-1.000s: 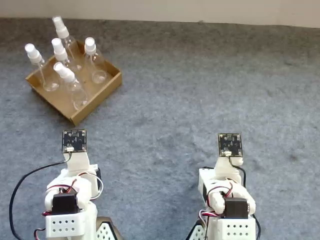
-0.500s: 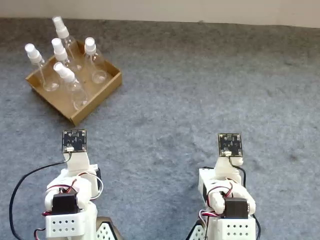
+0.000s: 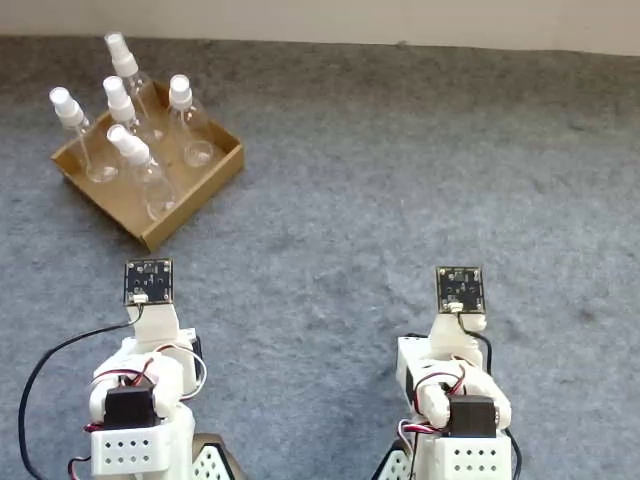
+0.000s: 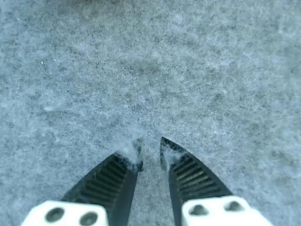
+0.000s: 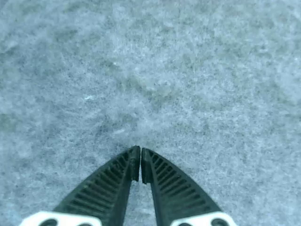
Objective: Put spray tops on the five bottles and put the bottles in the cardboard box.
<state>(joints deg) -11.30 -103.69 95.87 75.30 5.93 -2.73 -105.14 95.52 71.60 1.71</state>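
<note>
Several clear bottles (image 3: 148, 180) with white spray tops (image 3: 128, 146) stand in the shallow cardboard box (image 3: 203, 190) at the far left of the grey carpet. Both arms are folded back at the near edge, the left one close to the box. My left gripper (image 4: 151, 149) hovers just over bare carpet, open by a narrow gap with nothing between its fingers. My right gripper (image 5: 141, 160) also sits low over the carpet, shut with its tips touching and holding nothing. From above, the left arm (image 3: 148, 335) and right arm (image 3: 458, 345) point away from the near edge.
Grey carpet (image 3: 420, 160) covers the whole table. A pale wall strip (image 3: 400, 20) runs along the far edge. A black cable (image 3: 40, 375) loops beside the left arm's base.
</note>
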